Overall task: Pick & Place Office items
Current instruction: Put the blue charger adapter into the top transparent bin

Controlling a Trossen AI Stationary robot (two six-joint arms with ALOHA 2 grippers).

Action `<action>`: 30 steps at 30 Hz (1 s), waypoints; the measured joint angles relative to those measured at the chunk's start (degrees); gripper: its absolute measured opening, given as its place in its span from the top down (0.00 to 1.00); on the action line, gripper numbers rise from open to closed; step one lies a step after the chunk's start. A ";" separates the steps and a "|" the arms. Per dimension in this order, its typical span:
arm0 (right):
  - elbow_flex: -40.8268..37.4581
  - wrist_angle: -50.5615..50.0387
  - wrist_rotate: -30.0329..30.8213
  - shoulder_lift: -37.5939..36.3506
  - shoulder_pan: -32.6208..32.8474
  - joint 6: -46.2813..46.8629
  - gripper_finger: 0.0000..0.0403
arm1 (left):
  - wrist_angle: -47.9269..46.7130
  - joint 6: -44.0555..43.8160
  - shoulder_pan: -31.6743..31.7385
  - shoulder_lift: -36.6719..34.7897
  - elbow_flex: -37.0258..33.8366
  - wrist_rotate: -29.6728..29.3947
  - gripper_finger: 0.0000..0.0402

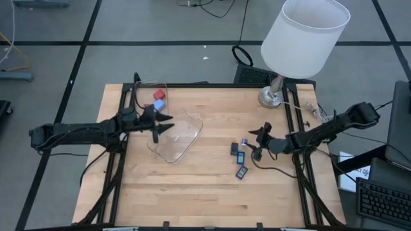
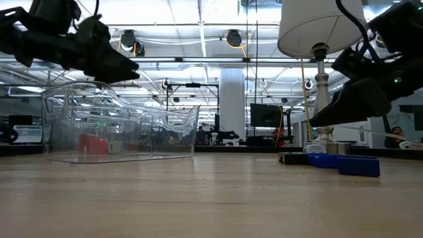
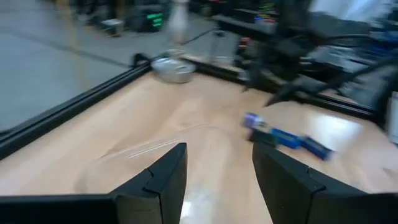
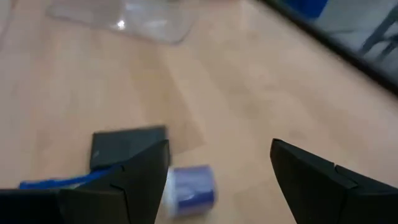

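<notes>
The right tool (image 1: 259,142) is being held low over the worktop (image 1: 205,192), its fingers spread apart and empty, just beside the loose office items (image 1: 239,154): flat blue and dark pieces that are lying a little right of the middle. In the right wrist view a small blue roll-shaped piece (image 4: 191,185) and a dark rectangle (image 4: 127,145) are being framed near one finger rather than centred between the two. The left tool (image 1: 162,124) is being held above the clear containers (image 1: 174,135), its fingers also apart and nothing being gripped. A red cube (image 1: 158,95) and a blue cube (image 1: 158,104) are already sitting in the farther container. A miss is being risked: a descent from this offset would probably push the blue piece sideways. Two adjoining pieces could also be pinched together, since they are lying nearly touching.
</notes>
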 joint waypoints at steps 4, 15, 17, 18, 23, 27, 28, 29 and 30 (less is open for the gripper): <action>0.00 0.75 -3.18 2.18 -0.08 1.37 0.33 | 2.79 1.21 -2.18 0.51 0.00 2.18 0.55; 0.00 1.73 -4.24 7.52 -0.08 2.01 0.33 | 4.50 1.39 -3.95 1.88 0.00 1.69 0.55; 0.00 1.89 -4.26 8.17 -0.08 2.01 0.33 | 4.82 1.38 -3.95 1.82 0.00 1.68 0.55; 0.00 2.05 -4.28 8.35 -0.08 2.01 0.33 | 4.65 1.37 -3.95 1.84 0.00 1.67 0.55; -0.02 4.74 -7.37 9.69 -0.06 2.03 0.33 | 4.59 1.36 -3.95 1.85 0.00 1.67 0.55; -0.04 5.51 -7.04 11.04 -0.31 1.74 0.33 | 4.64 1.53 -3.93 2.64 0.00 1.65 0.55; -0.04 5.51 -7.04 11.42 -0.57 1.84 0.33 | 4.41 1.47 -3.93 2.80 0.00 1.65 0.55; -0.04 5.49 -7.06 11.82 -0.89 2.16 0.33 | 4.44 1.46 -3.93 2.92 0.00 1.65 0.55; -0.04 5.49 -7.08 12.17 -1.26 2.46 0.33 | 4.93 1.47 -3.93 3.35 0.00 1.65 0.55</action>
